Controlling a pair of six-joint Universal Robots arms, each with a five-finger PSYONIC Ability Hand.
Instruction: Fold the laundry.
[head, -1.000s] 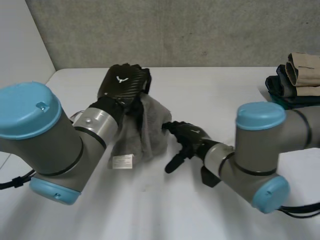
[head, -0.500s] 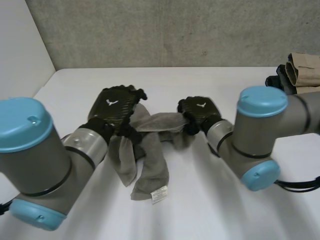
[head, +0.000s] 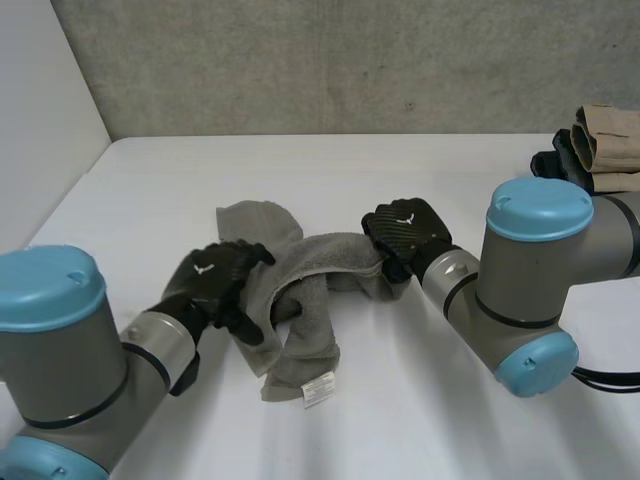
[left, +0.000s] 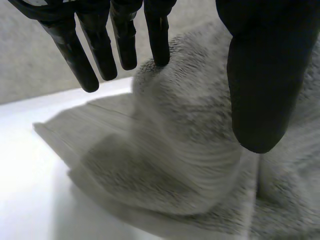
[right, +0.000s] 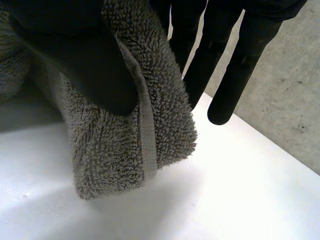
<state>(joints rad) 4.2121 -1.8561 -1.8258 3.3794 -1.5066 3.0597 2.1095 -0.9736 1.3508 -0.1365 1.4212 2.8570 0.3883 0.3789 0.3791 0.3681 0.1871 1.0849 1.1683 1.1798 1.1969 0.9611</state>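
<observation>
A grey terry towel (head: 310, 285) lies crumpled in the middle of the white table (head: 420, 400), its white label (head: 318, 392) at the near end. My left hand (head: 215, 285) rests against the towel's left side. In the left wrist view its fingers (left: 100, 45) are straight and spread from the thumb, one fingertip touching a raised fold of the towel (left: 185, 165). My right hand (head: 405, 232) is at the towel's right end. In the right wrist view its thumb (right: 75, 55) pinches a hemmed corner of the towel (right: 125, 145) against the fingers.
A pile of folded clothes (head: 595, 150), tan on dark, sits at the table's back right corner. A grey wall runs behind the table. The table's left edge (head: 60, 210) slants toward the front.
My left hand let go of the towel and dropped toward the front left; the towel sank onto the table. My right hand closed on the towel's right end and drew it slightly right.
</observation>
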